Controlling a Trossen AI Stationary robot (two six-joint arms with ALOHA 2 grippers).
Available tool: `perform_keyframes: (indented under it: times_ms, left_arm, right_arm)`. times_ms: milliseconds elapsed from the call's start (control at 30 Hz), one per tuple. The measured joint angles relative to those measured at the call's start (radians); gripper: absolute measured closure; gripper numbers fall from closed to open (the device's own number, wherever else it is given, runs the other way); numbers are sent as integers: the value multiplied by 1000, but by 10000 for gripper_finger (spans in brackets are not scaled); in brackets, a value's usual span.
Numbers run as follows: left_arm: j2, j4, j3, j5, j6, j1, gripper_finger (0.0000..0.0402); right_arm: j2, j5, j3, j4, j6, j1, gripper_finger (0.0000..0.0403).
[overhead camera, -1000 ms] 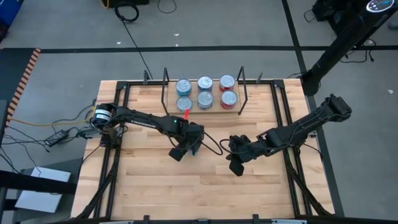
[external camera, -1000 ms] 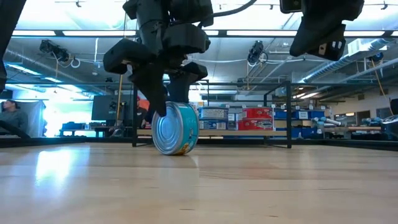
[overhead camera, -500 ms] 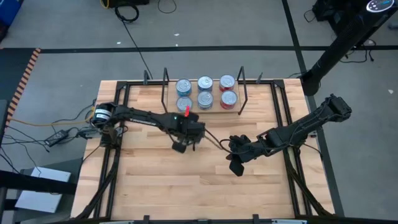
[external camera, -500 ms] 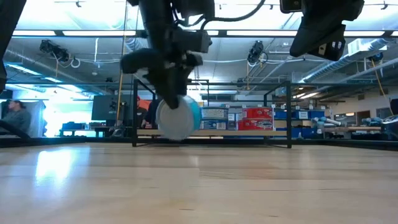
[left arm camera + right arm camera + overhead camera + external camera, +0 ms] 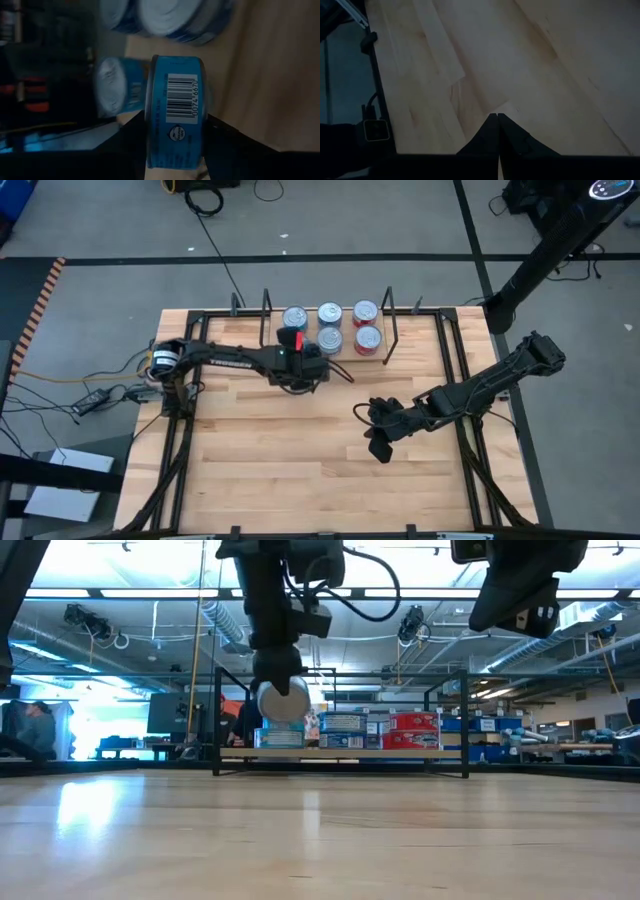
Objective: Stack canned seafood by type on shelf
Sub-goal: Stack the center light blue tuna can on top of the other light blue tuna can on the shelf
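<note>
Carrying one blue-labelled tin (image 5: 175, 125) on edge between its fingers, the left gripper (image 5: 295, 352) hangs over the left end of the shelf (image 5: 385, 357), clear of the board; in the low view the tin (image 5: 283, 700) shows its round silver face above the row already placed. The jaws are pinching the tin across its flat faces, with the barcode side wall facing the wrist camera.

Recommended handling, as a judgement: the tin is on edge and must be turned flat before release. Its place is with the blue tins at the left end, squarely on top of a blue tin. Lower until contact, then spread the jaws; a release from height risks the tin rolling along the board. Keep the fingers clear of the black wire upright (image 5: 266, 315) at that end.

The right gripper (image 5: 377, 442) waits over the bare tabletop (image 5: 260, 470) well apart from the shelf, its fingers (image 5: 507, 135) pressed together and holding nothing.

Count from the high view: five tins visible on the shelf, three with blue labels (image 5: 329, 313) and two with red (image 5: 365, 312). A further tin may be hidden beneath the left gripper; this cannot be confirmed. One blue tin in the grip. No tins lie on the tabletop
</note>
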Motion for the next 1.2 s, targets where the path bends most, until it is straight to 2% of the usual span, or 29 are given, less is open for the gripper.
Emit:
perform_keyframes:
  times_ms: [133,467,700,767,933,1200]
  left_arm:
    - [0,4,0,-56,5,22,254]
    - [0,110,-76,-44,81,104,254]
    - [-4,130,-117,-50,119,120,254]
    - [-4,132,-118,-45,133,121,239]
    - [5,126,-125,75,145,118,188]
    - [2,122,-123,87,144,114,181]
  right_arm:
    - [0,-16,0,0,16,-2,397]
    - [0,-16,0,1,46,-2,397]
    - [0,-16,0,1,47,-2,397]
    - [0,-16,0,1,47,-2,397]
    - [0,-16,0,1,49,-3,397]
    - [0,-17,0,2,50,-3,397]
